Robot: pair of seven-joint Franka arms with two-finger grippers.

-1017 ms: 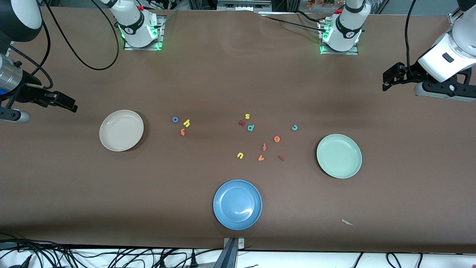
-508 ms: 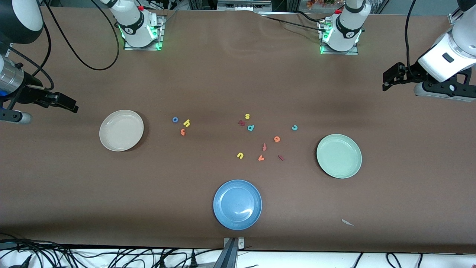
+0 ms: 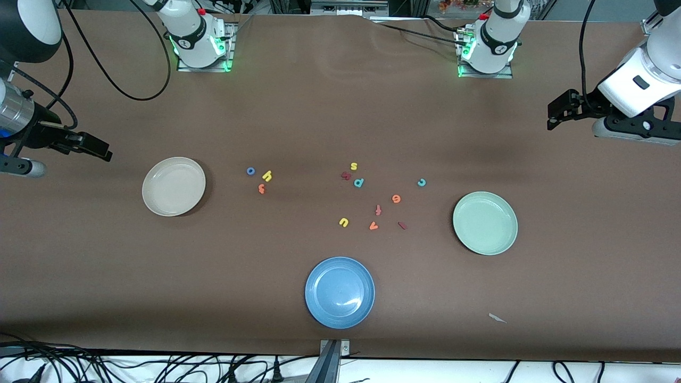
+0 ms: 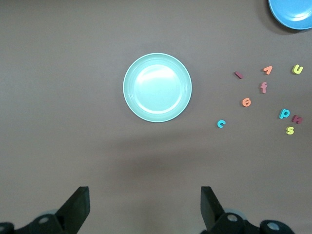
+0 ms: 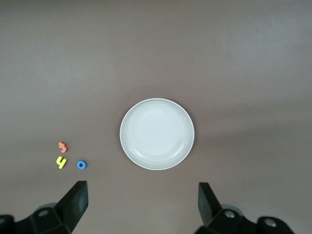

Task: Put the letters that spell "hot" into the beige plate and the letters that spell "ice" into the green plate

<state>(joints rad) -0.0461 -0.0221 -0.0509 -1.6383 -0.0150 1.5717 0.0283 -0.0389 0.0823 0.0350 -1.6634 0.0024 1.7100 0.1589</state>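
- Brown cloth covered the table (image 3: 298, 117), and we saw both plates of the task bare: the beige plate (image 3: 174, 186) toward the right arm's end, the green plate (image 3: 484, 223) toward the left arm's end.
- We judged that no letter had yet been placed, so the task stood at its 1st step.
- The 3 letters of "hot" lay on the table in a tight cluster near the beige plate: blue o (image 3: 250, 171), yellow h (image 3: 267, 176), orange t (image 3: 261, 188).
- The 3 letters of "ice" lay scattered toward the green plate: teal c (image 3: 421, 182), orange e (image 3: 396, 198), maroon i (image 3: 402, 225).
- Among them sat strays we meant to leave: the s (image 3: 354, 166), d (image 3: 359, 182), f (image 3: 378, 209), u (image 3: 343, 222) and v (image 3: 373, 226), plus a blue plate (image 3: 340, 292) nearer the camera.
- The right gripper (image 3: 101, 150) hung over bare table at its own end, jaws spread wide and gripping nothing; its wrist view looked down on the beige plate.
- The left gripper (image 3: 553, 116) hung over its end likewise, jaws apart and unloaded, the green plate below it.
- We judged the next move to be a reach inward and down to 1 letter, probably o or c, with a narrow pinch, since the pieces were tiny, flat and crowded.
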